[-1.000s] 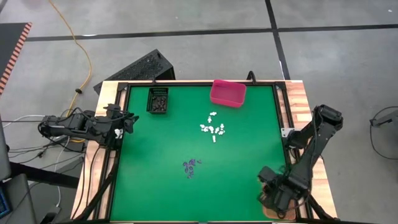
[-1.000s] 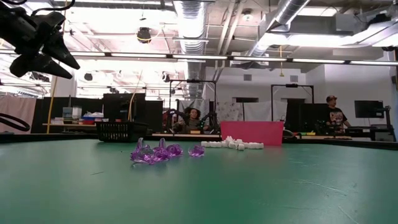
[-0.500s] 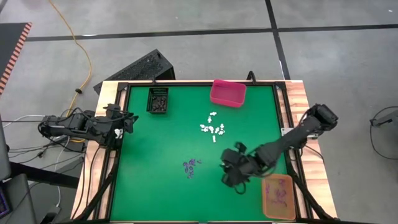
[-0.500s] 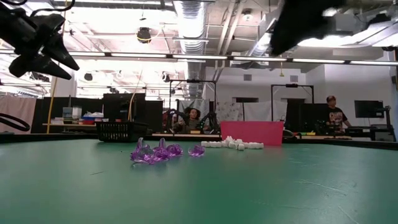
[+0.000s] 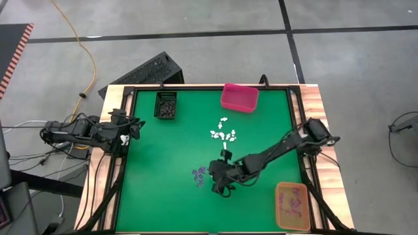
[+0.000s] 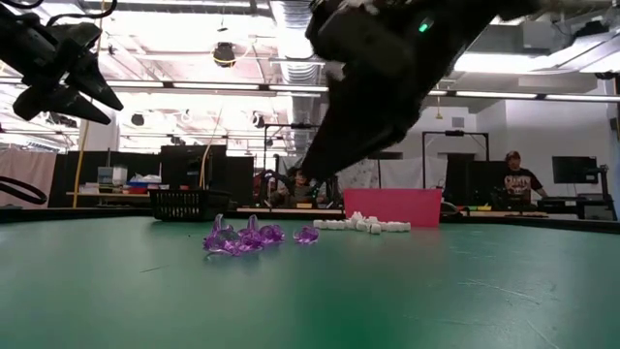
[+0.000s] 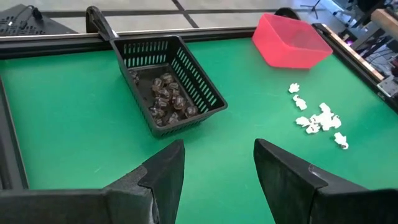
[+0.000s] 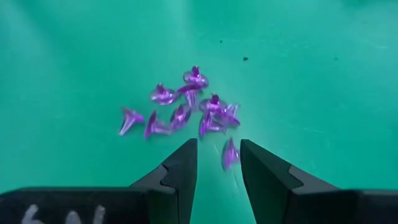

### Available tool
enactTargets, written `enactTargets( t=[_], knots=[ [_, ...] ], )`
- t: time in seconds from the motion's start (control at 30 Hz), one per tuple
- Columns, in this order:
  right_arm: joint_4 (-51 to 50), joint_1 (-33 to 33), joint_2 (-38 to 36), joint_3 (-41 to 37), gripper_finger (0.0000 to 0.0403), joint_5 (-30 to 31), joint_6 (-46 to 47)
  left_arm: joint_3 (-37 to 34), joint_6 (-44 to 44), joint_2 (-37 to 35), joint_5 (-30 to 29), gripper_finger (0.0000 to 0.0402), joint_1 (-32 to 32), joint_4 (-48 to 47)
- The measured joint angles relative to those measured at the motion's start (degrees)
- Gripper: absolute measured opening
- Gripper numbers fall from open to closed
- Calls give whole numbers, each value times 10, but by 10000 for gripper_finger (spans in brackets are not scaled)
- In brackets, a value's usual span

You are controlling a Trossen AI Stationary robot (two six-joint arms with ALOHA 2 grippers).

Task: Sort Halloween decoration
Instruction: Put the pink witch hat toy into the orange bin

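The purple trinkets (image 8: 180,109) lie in a loose cluster on the green mat (image 5: 200,175) (image 6: 247,236). The white trinkets (image 5: 224,135) (image 7: 317,116) lie scattered farther back, toward the pink bin. Dark trinkets (image 7: 166,99) fill the black bin (image 5: 166,104). My right gripper (image 8: 217,160) is open and hovers above the mat just right of the purple cluster (image 5: 214,180) (image 6: 308,167). One purple piece (image 8: 229,154) shows in line with the gap between its fingers. My left gripper (image 7: 217,165) waits open at the table's left edge (image 5: 136,128), raised off the mat (image 6: 92,97).
The pink bin (image 5: 239,96) stands at the far edge and the black bin at the far left. The orange bin (image 5: 292,205) sits on the mat at the near right corner, with a few purple pieces in it. People stand in the room behind the table (image 6: 521,179).
My right arm has swung from the near right corner, where it covered the orange bin, leftward across the mat. Its gripper now hangs beside the purple cluster. The orange bin is uncovered. The trinkets have stayed where they were.
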Motion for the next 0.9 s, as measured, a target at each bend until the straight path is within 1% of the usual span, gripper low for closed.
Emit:
enactTargets(
  t=[0.17, 0.33, 0.63, 0.9],
  knots=[
    [47, -13, 32, 0, 150, -7, -12, 0, 0, 0, 0, 183, 0, 0],
    [33, -20, 44, 0, 150, -21, 2, 0, 0, 0, 0, 183, 0, 0],
    [31, -36, 50, 0, 149, -24, 2, 0, 0, 0, 0, 183, 0, 0],
    [38, -36, 75, 0, 149, -53, 8, 0, 0, 0, 0, 183, 0, 1]
  ],
)
